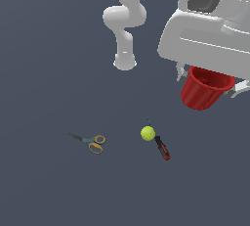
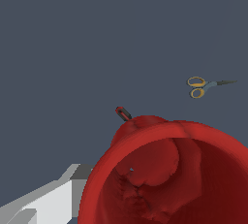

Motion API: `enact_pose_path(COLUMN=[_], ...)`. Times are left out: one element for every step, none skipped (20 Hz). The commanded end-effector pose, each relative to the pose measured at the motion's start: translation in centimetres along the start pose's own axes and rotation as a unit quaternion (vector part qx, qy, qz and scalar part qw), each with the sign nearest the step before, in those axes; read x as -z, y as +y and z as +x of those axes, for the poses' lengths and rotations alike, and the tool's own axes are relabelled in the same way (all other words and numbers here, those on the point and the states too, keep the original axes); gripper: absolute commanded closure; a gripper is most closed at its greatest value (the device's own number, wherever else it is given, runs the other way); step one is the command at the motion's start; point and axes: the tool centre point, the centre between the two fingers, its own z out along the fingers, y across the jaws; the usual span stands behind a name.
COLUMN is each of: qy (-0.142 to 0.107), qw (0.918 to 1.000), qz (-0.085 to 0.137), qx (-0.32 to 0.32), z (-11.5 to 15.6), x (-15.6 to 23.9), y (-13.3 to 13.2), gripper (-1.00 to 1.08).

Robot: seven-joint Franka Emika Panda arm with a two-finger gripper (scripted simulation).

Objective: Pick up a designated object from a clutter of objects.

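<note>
My tool [image 1: 207, 80] is high up at the exterior view's right, and it is clamped on the red cup [image 1: 202, 92]. I can see one white finger [image 1: 181, 71] on one side of the cup and another on the far side, both touching it. The cup hangs in the air, well above the bench [image 1: 49, 186]. It is tilted, with its open mouth turned up toward my tool. In the wrist view the cup [image 2: 169, 174] fills the lower right of the picture, and I look right down into it. One grey finger [image 2: 48, 201] shows beside its rim.

Down on the bench, the yellow-green ball [image 1: 148, 133] sits below the cup and toward the exterior view's left. The screwdriver [image 1: 162, 147] lies just beside the ball, touching it or nearly so. I see only its red-and-black handle end in the wrist view. The scissors [image 1: 91, 142] with orange handles lie flat farther toward the exterior view's left, well apart from the ball. The arm's white base [image 1: 125, 62] stands at the back.
</note>
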Motion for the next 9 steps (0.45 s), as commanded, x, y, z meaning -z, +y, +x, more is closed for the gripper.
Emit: enact_pose_path(qy=[0.001, 0.001, 0.001, 0.001, 0.001, 0.001, 0.001, 0.001, 0.001], qw=[1.0, 1.0, 1.0, 1.0, 1.0, 1.0, 1.0, 1.0, 1.0], qz=[0.001, 0.001, 0.001, 0.001, 0.001, 0.001, 0.001, 0.001, 0.001], qx=[0.0, 0.0, 0.0, 0.0, 0.0, 0.0, 0.0, 0.0, 0.0], z=[0.1, 0.12, 0.15, 0.17, 0.18, 0.19, 0.2, 0.21, 0.21], x=[0.54, 0.65, 0.75, 0.84, 0.9, 0.95, 0.99, 1.01, 1.02], y=[-0.24, -0.31, -0.37, -0.42, -0.46, -0.49, -0.52, -0.53, -0.53], gripper=[1.08, 1.08, 1.08, 1.08, 1.08, 1.08, 1.08, 1.08, 1.08])
